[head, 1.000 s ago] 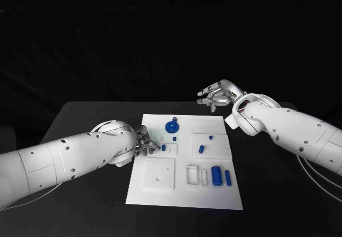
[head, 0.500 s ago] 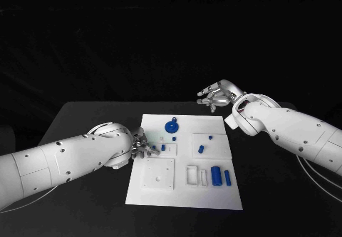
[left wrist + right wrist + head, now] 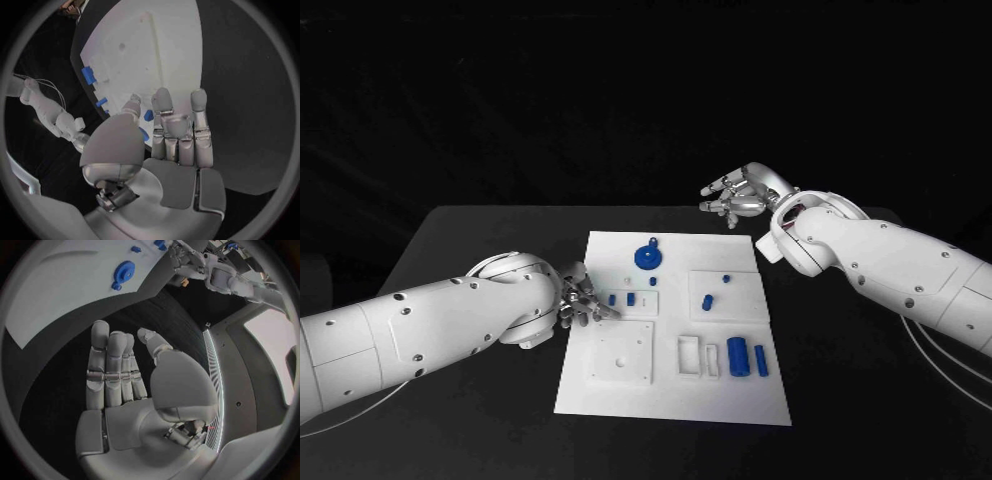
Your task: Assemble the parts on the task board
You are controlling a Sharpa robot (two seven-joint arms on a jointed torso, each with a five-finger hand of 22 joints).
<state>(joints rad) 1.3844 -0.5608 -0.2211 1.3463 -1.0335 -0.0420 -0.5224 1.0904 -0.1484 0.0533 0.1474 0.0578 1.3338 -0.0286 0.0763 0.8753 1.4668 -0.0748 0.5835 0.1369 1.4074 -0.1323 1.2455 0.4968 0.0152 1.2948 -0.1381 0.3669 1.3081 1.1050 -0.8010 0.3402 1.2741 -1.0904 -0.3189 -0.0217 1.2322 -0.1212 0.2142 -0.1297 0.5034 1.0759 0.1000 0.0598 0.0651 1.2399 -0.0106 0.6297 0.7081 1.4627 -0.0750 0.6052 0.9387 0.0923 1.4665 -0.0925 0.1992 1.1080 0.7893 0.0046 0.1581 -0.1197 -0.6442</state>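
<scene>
The white task board (image 3: 625,395) lies in the middle of the black table. On it are a blue disc part (image 3: 648,257), several small blue parts (image 3: 707,301) and two blue cylinders (image 3: 737,355) near the front right. My left hand (image 3: 584,300) hovers at the board's left edge, fingers apart and holding nothing. In the left wrist view the left hand (image 3: 178,135) has its middle fingers curled, and a small blue part (image 3: 148,115) lies on the board (image 3: 156,50) between thumb and fingers. My right hand (image 3: 740,195) (image 3: 119,370) is open beyond the board's far right corner, with the disc (image 3: 124,272) ahead of it.
A raised white square plate (image 3: 623,352) and a white slotted block (image 3: 692,355) sit on the board's near half. Black table (image 3: 473,240) surrounds the board on all sides. The right forearm (image 3: 877,265) hangs over the table's right side.
My left arm has drawn back and down a little along the board's left edge, uncovering a small blue part beside its fingers. The right hand has not moved.
</scene>
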